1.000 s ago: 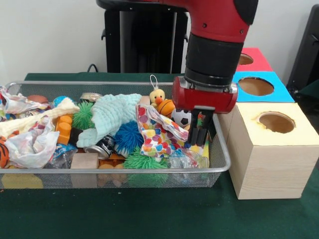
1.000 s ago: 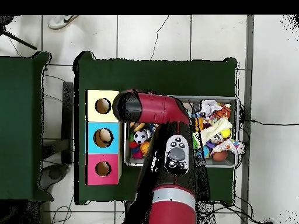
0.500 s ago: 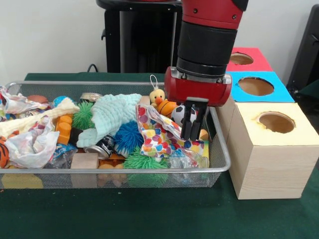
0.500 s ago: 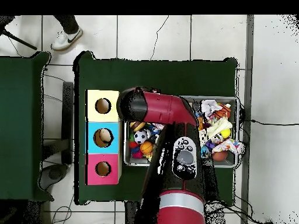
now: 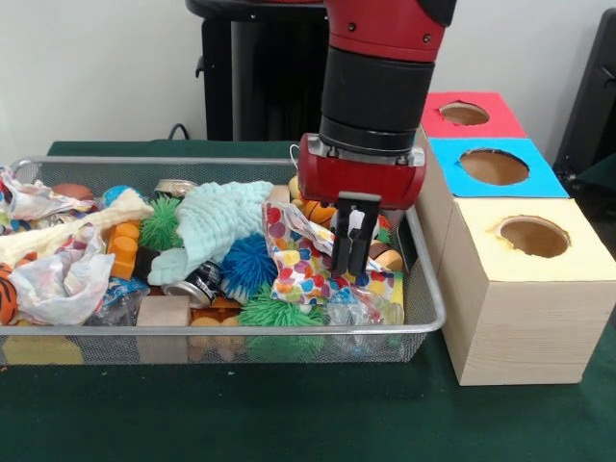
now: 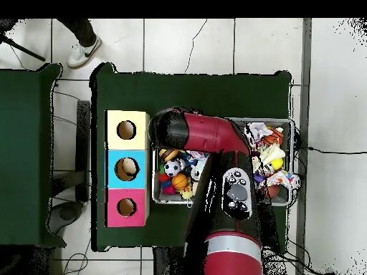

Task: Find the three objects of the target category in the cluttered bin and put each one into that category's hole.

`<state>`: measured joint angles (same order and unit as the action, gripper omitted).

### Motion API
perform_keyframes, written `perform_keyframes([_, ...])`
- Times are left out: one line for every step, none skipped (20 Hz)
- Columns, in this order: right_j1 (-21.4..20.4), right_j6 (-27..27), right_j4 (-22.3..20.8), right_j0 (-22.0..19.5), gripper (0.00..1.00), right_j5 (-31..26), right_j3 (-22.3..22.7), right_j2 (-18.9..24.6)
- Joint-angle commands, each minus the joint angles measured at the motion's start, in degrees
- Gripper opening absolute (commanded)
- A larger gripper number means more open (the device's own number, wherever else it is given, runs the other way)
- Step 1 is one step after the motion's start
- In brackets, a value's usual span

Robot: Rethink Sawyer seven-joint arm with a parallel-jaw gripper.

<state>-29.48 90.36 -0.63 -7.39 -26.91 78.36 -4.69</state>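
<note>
Over the right end of the bin (image 5: 423, 318), as the front view shows it, the red and black arm (image 5: 380, 77) comes straight down, and the gripper (image 5: 349, 265) hangs low with its two dark fingers (image 5: 340, 252) drawn close together, only a thin slit between them, nothing seen held. The tips sit just above or against the polka-dot cloth (image 5: 308, 260); contact cannot be told. Behind the gripper lie an orange ball (image 5: 316, 209) and a bit of a black-and-white ball. Middle of the basket: mint cloth (image 5: 217, 226), blue spiky ball (image 5: 248, 265), green spiky ball (image 5: 274, 313), a tipped can (image 5: 195, 282), wooden block (image 5: 164, 311). The crinkly plastic bags lie at the far left end, well apart from the gripper: one large printed bag (image 5: 63, 279) against the front wall, another bag (image 5: 34, 200) at the back left corner. A third is not clearly made out. Clear film (image 5: 361, 308) lies crumpled near the front right corner. Right of the bin stand three wooden boxes with holes: yellow top (image 5: 568, 255) nearest, blue top (image 5: 529, 183) next, red top (image 5: 500, 120) farthest. In the overhead view, the arm (image 6: 208, 136) covers the bin's middle; a person's shoe (image 6: 84, 51) shows at the top edge.
</note>
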Motion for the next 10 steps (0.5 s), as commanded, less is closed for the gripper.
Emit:
perform_keyframes([-1.50,-6.01,-3.05,-5.58,0.00,-8.48,4.42,7.97])
perform_keyframes([-1.80,-6.85,-3.35,-6.56,0.00,-8.83,4.52,8.66])
perform_keyframes([-2.09,-7.60,-3.65,-7.53,0.00,-9.11,4.70,9.40])
perform_keyframes([-2.28,-8.17,-4.03,-8.29,0.00,-9.46,4.69,9.99])
perform_keyframes([-2.44,-8.30,-4.37,-8.80,0.00,-9.62,4.78,10.47])
perform_keyframes([-2.60,-8.43,-4.70,-9.31,0.00,-9.77,4.87,10.95])
perform_keyframes([-2.66,-8.18,-5.06,-9.50,0.00,-9.87,4.88,11.20])
perform_keyframes([-2.71,-7.97,-5.42,-9.92,0.00,-9.70,5.03,11.72])
perform_keyframes([-2.79,-8.08,-5.72,-10.33,0.00,-9.77,5.05,12.13])
perform_keyframes([-2.87,-8.19,-6.03,-10.73,0.00,-9.85,5.07,12.53])
